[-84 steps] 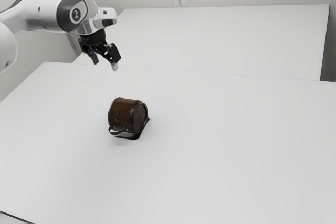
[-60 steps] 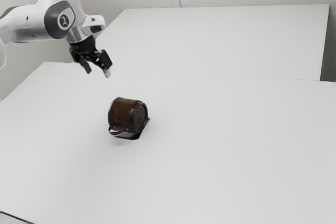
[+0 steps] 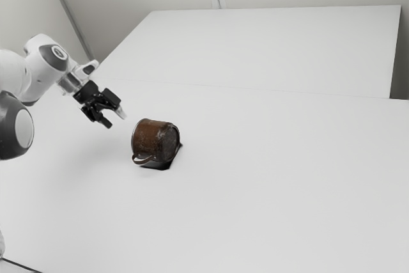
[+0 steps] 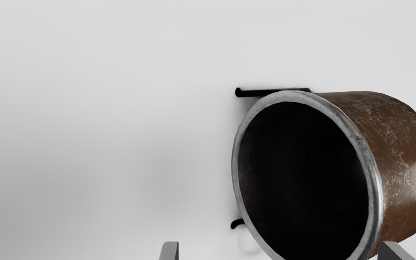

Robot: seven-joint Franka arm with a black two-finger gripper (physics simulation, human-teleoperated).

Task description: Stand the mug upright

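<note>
Presently, mug (image 3: pixel 152 139): lying on its side on the table (image 3: pixel 268 177), near the gripper; not upright.
Mouth (image 4: pixel 302 169): facing the gripper, probably handy for catching the rim (image 4: pixel 375 191) and tipping it up.
Handle (image 3: pixel 146 159): low on the side nearest the exterior camera, perhaps helping to check any roll.
Gripper (image 3: pixel 114 118): spread wide, holding nothing, with fingers (image 4: pixel 390 252) well apart.
Wrist angle: slanted down towards the mouth, likely to straddle the rim wall rather than the whole body.
Since the earlier frames: lower, more tilted and farther to the exterior view's left for the gripper; same place and pose for the mug.
Next: likely centring on the rim first; risk of nudging into a roll.
</note>
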